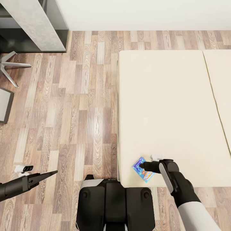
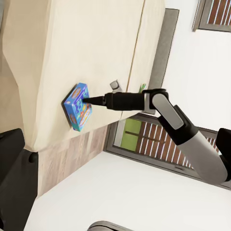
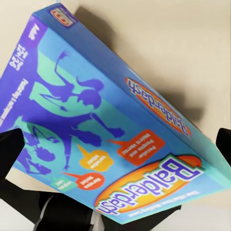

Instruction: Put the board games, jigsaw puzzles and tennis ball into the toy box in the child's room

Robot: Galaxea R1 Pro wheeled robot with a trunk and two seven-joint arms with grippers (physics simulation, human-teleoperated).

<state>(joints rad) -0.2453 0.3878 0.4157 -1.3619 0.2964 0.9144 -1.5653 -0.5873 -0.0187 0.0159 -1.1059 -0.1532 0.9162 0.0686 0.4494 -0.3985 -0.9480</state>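
Far left in the head view, a corner of the table [image 1: 38, 29] and the chair legs [image 1: 12, 65] sit by the wall, well apart from the robot; the toy box is not among what can be made out. Lower left, the left gripper [image 1: 53, 173] hangs over bare floor [image 1: 80, 112], fingers wide open, holding nothing. Centre bottom is the robot's trunk [image 1: 115, 205], parked at the near corner of the bed [image 1: 166, 112]. Right of it, the blue game [image 1: 143, 169] lies flat on the bed, close to that near corner. The right gripper [image 1: 142, 166] is at the carton; the left wrist view shows its dark fingers [image 2: 94, 100] touching the top face. The right wrist view shows the game [image 3: 115, 130], lettered Balderdash, with dark finger shapes at opposite edges of the picture; whether the pincer has actually clamped it I cannot tell. Judgement: early in the task. This game is still on the bed, not lifted. A small green item, perhaps the second game, can be seen farther along the bed top. Left to do: secure this carton, carry it to the table, then deal with the remaining toys.
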